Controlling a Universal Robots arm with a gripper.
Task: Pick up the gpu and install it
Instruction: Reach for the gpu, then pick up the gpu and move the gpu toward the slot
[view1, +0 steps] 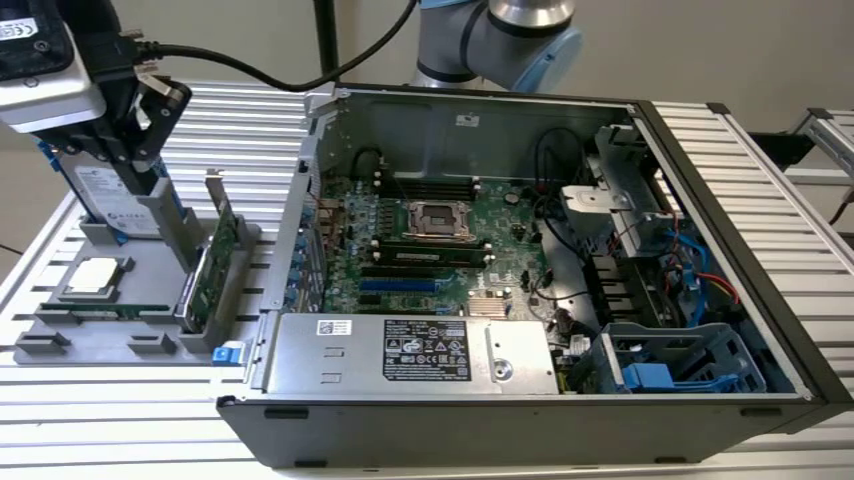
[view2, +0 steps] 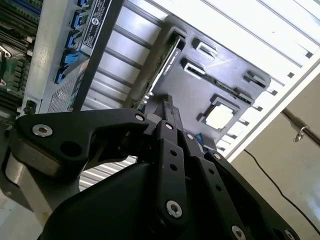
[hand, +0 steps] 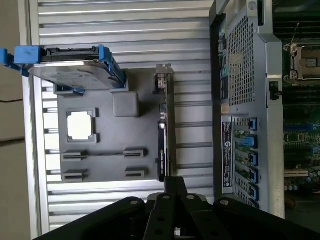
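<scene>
The gpu (view1: 214, 262) is a green card with a silver bracket. It stands on its edge in a slot of the grey holder tray (view1: 94, 345) at the exterior view's left. Both wrist views show the gpu (hand: 168, 125) (view2: 167, 52) edge-on. My gripper (view1: 134, 172) hangs above the tray, higher than the card and a little to its left in the exterior view. Its black fingers (hand: 175, 184) look pressed together with nothing between them, and the gripper (view2: 167, 105) is clear of the card.
The tray also holds a silver hard drive with blue rails (view1: 96, 192), a square processor (view1: 91, 275) and a thin memory stick (view1: 107, 310). The open computer case (view1: 747, 300) with its motherboard (view1: 427, 240) lies right of the tray on the slatted table (view1: 254, 130).
</scene>
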